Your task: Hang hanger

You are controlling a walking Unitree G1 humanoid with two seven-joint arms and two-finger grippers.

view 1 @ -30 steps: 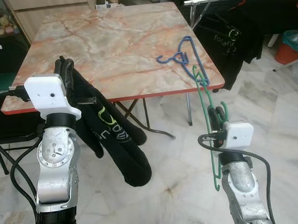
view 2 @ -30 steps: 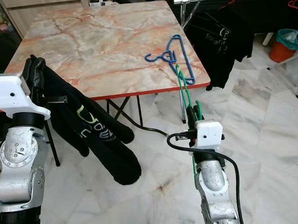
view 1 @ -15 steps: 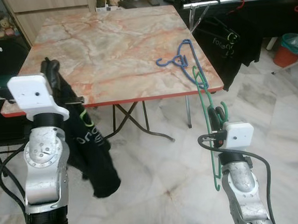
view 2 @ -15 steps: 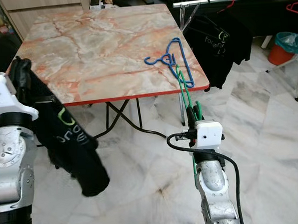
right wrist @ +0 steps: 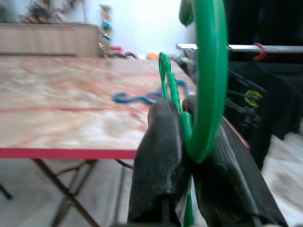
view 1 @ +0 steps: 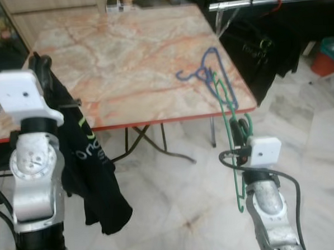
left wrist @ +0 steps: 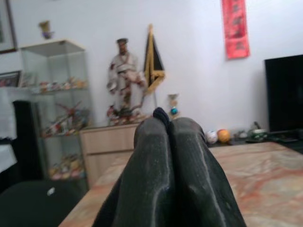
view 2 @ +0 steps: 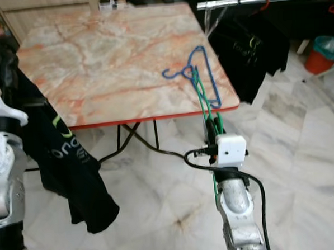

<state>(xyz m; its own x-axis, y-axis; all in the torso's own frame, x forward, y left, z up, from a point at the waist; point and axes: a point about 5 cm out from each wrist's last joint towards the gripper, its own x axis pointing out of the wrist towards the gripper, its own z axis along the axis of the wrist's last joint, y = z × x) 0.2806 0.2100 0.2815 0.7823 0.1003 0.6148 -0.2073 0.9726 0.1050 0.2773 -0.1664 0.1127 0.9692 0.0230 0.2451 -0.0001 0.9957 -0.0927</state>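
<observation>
Now green hanger (view 1: 229, 134) pinched in R gripper (view 1: 243, 126)

I see a big counter (view 1: 124, 54) with a pink and orange marble top and a red edge. It stands on thin dark metal legs on a pale marble floor (view 1: 177, 208). A blue hanger (view 1: 209, 72) lies flat on the counter, near its right edge.
</observation>
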